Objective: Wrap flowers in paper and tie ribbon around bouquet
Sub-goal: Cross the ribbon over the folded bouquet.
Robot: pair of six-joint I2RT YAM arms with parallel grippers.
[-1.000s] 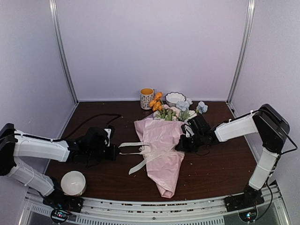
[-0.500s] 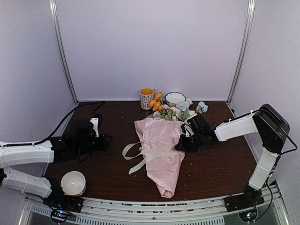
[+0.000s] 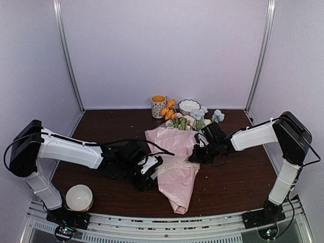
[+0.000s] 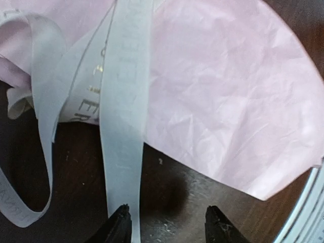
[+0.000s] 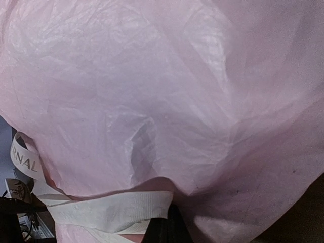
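Note:
The bouquet lies mid-table: a cone of pink paper (image 3: 177, 157) with the flowers (image 3: 185, 120) at its far end and its narrow tip toward me. The cream ribbon (image 4: 124, 126) crosses the paper and trails off its left edge in loose loops. My left gripper (image 3: 146, 178) hovers there, open; in the left wrist view the left gripper (image 4: 169, 225) has one ribbon strand beside its left fingertip (image 4: 121, 223) and bare table between the jaws. My right gripper (image 3: 195, 154) rests against the cone's right side. In the right wrist view the right gripper (image 5: 164, 230) is shut against the paper beside the ribbon (image 5: 111, 210).
A white bowl (image 3: 79, 197) sits at the front left by the left arm's base. A yellow mug (image 3: 158, 106) and a white scalloped bowl (image 3: 189, 106) stand at the back wall behind the flowers. The left arm's black cable (image 3: 152, 147) arcs over the paper's left edge.
My left gripper let go of the ribbon, drew back to the left, then came in to the cone's left edge with its jaws wider. The ribbon loops went slack. The right arm stayed put.

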